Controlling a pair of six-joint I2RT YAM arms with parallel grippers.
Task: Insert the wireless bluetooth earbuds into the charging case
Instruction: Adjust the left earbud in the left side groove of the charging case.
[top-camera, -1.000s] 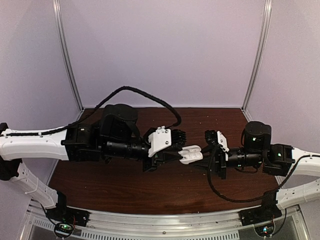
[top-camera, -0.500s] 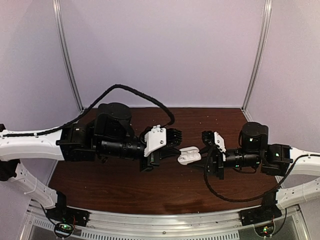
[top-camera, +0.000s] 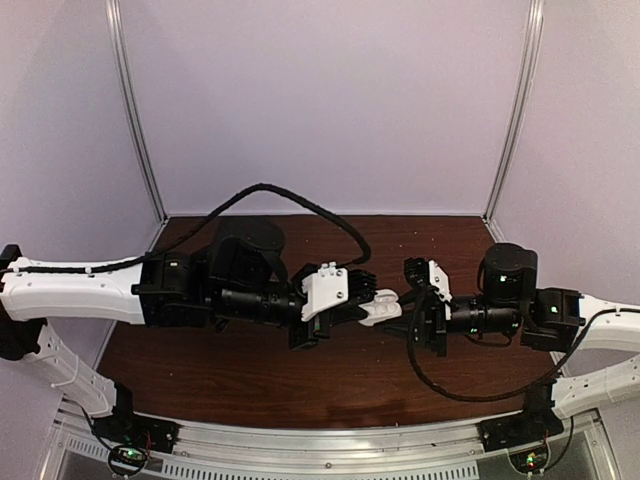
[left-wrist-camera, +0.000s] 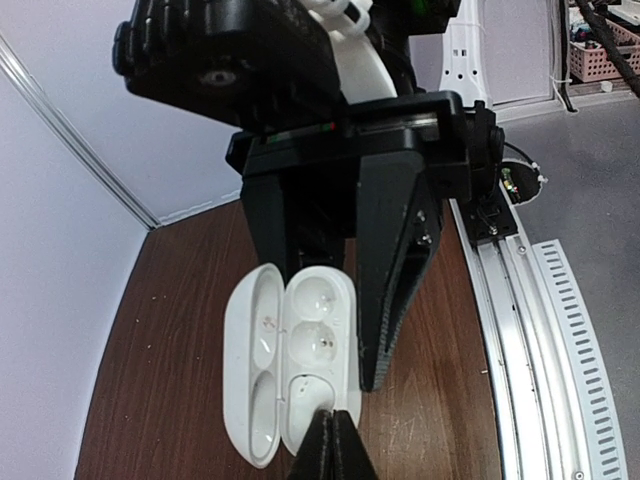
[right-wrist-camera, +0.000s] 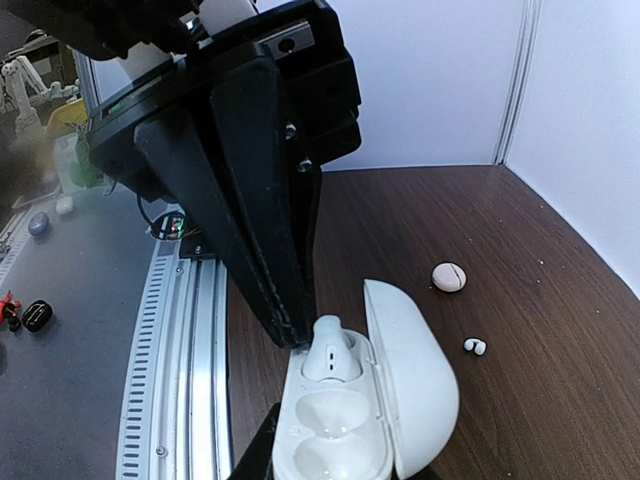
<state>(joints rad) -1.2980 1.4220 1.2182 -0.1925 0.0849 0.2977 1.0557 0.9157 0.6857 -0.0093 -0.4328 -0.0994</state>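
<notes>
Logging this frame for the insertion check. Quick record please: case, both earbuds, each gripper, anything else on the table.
case: charging case, lid open, held up off the table
right gripper: shut on charging case
seated earbud: in one slot; the other slot empty
left gripper: shut, tips against seated earbud
loose earbud: lying on the table, apart from the case
other: small round pale object on the table, beyond the loose earbud
</notes>
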